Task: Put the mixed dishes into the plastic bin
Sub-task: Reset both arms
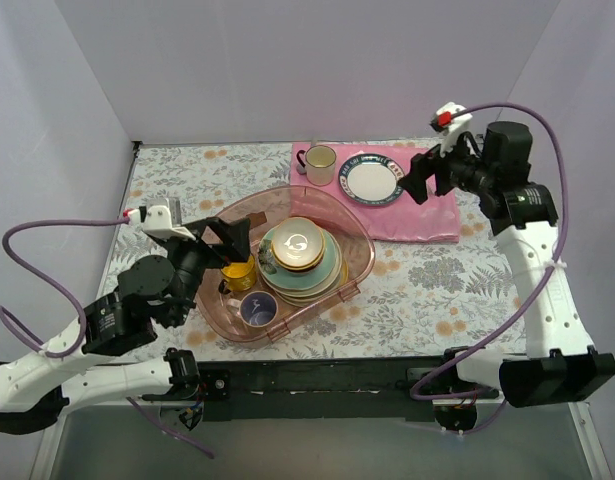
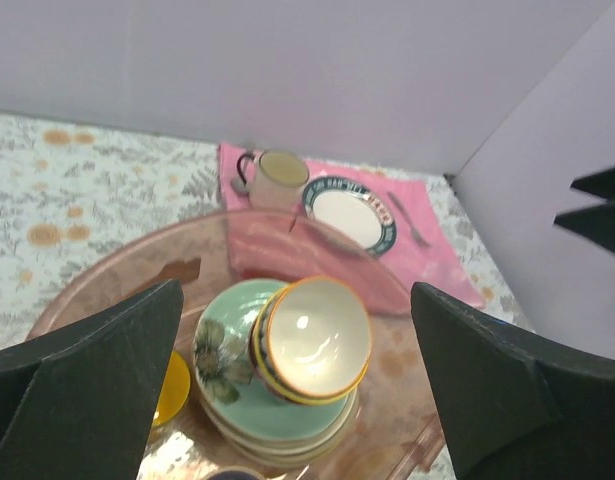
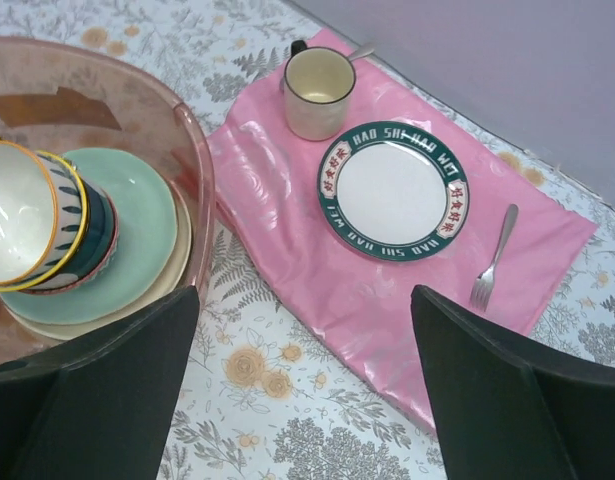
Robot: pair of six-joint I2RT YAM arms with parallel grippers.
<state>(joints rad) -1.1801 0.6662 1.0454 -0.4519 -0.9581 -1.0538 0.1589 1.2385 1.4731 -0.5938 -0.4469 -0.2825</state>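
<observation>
Your left gripper (image 1: 225,238) hangs spread wide and empty over the left side of the plastic bin (image 1: 361,243), high above the yellow mug (image 1: 237,272). Your right gripper (image 1: 419,178), likewise spread and empty, stands well to the right over the pink cloth (image 1: 427,215). The plate stack (image 1: 335,268) and blue-lined mug (image 1: 258,308) also lie in the bin, nearer your left arm.

1. The desk (image 1: 437,290), covered in a grey leaf print with orange blossoms, is carrying two things directly on its surface.
2. The translucent plastic bin (image 1: 359,248) is sitting flat near the desk's middle.
3. The pink cloth (image 1: 427,215) is lying spread out, slightly rumpled, beyond the bin and partly to its right. Its nearest edge is reaching the bin's rim, though actual contact is unclear.
</observation>
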